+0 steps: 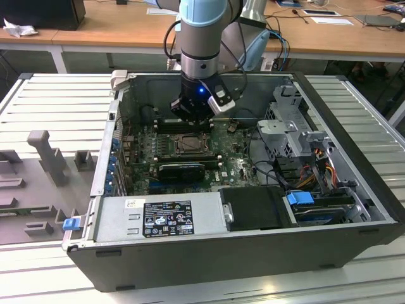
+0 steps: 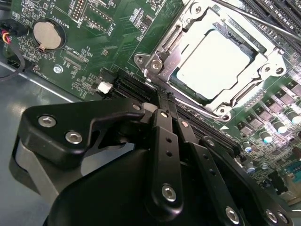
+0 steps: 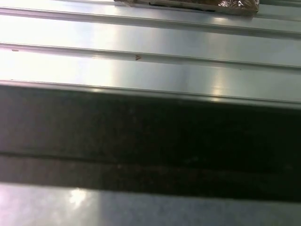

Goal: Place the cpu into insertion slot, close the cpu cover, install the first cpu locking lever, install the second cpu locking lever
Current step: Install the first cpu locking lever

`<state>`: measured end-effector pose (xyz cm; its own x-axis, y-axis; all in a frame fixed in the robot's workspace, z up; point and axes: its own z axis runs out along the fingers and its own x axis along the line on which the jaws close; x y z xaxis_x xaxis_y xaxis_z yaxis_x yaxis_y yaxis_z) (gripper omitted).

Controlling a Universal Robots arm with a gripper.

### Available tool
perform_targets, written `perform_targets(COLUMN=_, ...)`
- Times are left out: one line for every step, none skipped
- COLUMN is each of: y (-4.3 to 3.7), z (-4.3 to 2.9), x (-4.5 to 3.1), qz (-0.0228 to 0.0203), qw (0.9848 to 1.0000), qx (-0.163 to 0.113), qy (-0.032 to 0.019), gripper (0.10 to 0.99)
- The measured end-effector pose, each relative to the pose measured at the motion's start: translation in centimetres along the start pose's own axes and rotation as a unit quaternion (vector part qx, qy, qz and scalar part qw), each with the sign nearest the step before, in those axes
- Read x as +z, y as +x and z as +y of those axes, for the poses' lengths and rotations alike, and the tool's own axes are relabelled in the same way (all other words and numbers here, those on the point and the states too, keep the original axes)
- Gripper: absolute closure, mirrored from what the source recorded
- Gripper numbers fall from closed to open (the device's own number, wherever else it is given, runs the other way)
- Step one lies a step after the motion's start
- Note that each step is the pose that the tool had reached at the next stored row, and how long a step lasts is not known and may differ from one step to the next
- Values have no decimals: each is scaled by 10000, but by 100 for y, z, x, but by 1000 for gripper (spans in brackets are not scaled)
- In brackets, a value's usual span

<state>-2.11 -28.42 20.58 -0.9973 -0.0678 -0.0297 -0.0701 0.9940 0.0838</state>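
I see the cpu (image 2: 214, 63) seated in the insertion slot (image 2: 244, 44) under the cpu cover (image 2: 235, 101), my gripper (image 2: 164, 110) pinched closed and empty just beside it; chip's light, rigid, fragile—edge-grip only.

One open computer case (image 1: 354, 190) holds one green motherboard (image 2: 94, 42), one cpu (image 2: 214, 63) under one cpu cover (image 2: 164, 61), one coin battery (image 2: 47, 34), two blue clips (image 1: 300, 197).

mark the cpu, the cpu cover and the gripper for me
cpu (image 2: 214, 63): second wrist view, middle of its pale metal face.
cpu cover (image 2: 165, 63): second wrist view, silver frame edge beside the chip.
gripper (image 2: 162, 101): second wrist view, at its black fingertips.
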Motion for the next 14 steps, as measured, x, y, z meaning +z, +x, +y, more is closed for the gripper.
perform_targets(y=0, z=0, x=3, qz=-1, qw=10000, qx=0, qy=2, gripper=980)
perform_targets(y=0, z=-1, x=8, qz=0, qw=10000, qx=0, qy=9, gripper=980)
perform_targets(y=0, z=-1, x=10, qz=1, qw=10000, qx=0, qy=17, gripper=980)
perform_targets(y=1, z=-1, x=10, qz=2, qw=10000, qx=0, qy=21, gripper=980)
perform_targets(y=0, z=-1, x=11, qz=2, qw=10000, qx=0, qy=26, gripper=980)
perform_targets(y=0, z=-1, x=11, qz=2, qw=10000, qx=0, qy=32, gripper=980)
perform_targets(y=0, z=-1, x=12, qz=2, qw=10000, qx=-1, qy=40, gripper=980)
perform_targets(y=0, z=-1, x=13, qz=3, qw=10000, qx=-1, qy=47, gripper=980)
perform_targets(y=0, z=-2, x=14, qz=4, qw=10000, qx=-1, qy=51, gripper=980)
perform_targets(y=1, z=-2, x=18, qz=4, qw=10000, qx=-2, qy=56, gripper=980)
perform_targets(y=1, z=-3, x=20, qz=5, qw=10000, qx=-1, qy=58, gripper=980)
perform_targets(y=2, z=-4, x=23, qz=5, qw=10000, qx=-1, qy=59, gripper=980)
perform_targets(y=2, z=-6, x=28, qz=4, qw=10000, qx=-1, qy=59, gripper=980)
perform_targets(y=1, z=-6, x=38, qz=1, qw=10000, qx=-1, qy=53, gripper=980)
